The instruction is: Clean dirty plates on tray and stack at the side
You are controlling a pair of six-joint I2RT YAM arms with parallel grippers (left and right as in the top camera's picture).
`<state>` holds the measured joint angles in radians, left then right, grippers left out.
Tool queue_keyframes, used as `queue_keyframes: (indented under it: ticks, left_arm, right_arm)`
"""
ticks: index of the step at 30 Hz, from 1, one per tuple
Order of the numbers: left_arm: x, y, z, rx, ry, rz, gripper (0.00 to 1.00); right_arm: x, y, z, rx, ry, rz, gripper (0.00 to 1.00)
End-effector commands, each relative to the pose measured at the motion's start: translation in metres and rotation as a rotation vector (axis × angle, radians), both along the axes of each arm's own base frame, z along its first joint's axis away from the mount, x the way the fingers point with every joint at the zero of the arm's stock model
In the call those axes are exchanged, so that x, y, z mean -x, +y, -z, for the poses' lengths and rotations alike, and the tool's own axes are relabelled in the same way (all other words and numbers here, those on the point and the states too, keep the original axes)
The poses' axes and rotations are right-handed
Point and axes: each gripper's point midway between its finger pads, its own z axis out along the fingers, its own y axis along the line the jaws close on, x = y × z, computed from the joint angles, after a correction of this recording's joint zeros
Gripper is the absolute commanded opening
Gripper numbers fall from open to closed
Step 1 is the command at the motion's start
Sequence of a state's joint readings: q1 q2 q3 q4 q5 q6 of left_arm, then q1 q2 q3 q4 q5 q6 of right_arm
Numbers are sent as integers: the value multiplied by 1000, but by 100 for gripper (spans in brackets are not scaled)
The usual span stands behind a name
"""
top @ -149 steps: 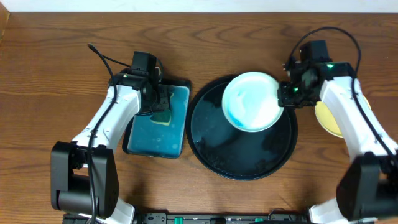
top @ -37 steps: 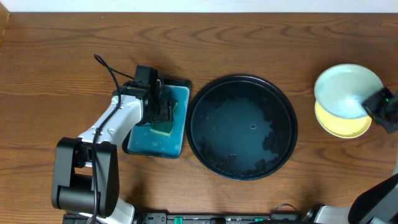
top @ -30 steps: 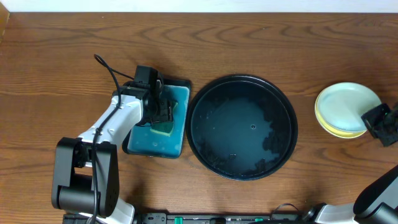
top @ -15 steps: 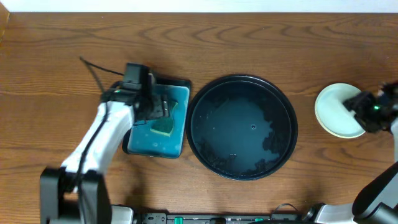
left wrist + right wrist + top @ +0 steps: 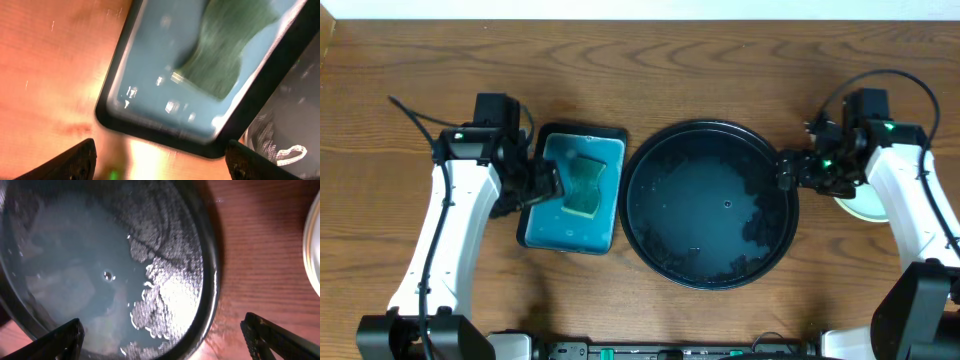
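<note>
My right gripper (image 5: 786, 172) has left the stacked plates (image 5: 858, 207) at the table's right side and swung back over the black tray (image 5: 712, 124), jaws wide and empty. My left gripper (image 5: 538, 186), equally wide, has backed off the sponge (image 5: 583, 187). With no plates on the tray, the job looks finished.

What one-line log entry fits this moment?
left pincer open by teal tray | right pincer open over rim of black tray | black tray holds no plates | plate lies right of it
</note>
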<state>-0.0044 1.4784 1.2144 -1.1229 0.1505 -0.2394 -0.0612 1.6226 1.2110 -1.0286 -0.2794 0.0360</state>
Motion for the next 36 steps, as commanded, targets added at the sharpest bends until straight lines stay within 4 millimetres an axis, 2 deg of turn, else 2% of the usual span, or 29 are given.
queue_keyframes:
  ticks: [1,3,7,10,14,20,24,28,36]
  left_arm:
    - [11,7,-17,-21,-23,-6,83]
    - [26,14,-27,-63,-53,-10,83]
    - [36,14,-44,-71,-189,11,84]
    - [41,14,-59,-77,-337,24,83]
    - [53,13,-83,-74,-600,13,84]
    - [80,12,-97,-60,-786,-27,84]
    - [89,12,-108,-60,-857,-29,84]
    - [91,12,-110,-60,-868,-29,84]
    - [91,12,-110,-60,-867,-29,84]
  right_arm:
    - [3,3,-14,70,-25,-64,99]
    - [14,8,-24,69,-26,-70,99]
    - [22,9,-41,69,-102,-56,99]
    - [27,7,-58,80,-229,-47,99]
    - [44,0,-87,126,-473,-15,99]
    - [74,-3,-119,143,-684,7,99]
    - [89,-3,-137,143,-766,13,99]
    - [97,-3,-142,143,-792,14,99]
    - [110,-3,-127,143,-708,9,99]
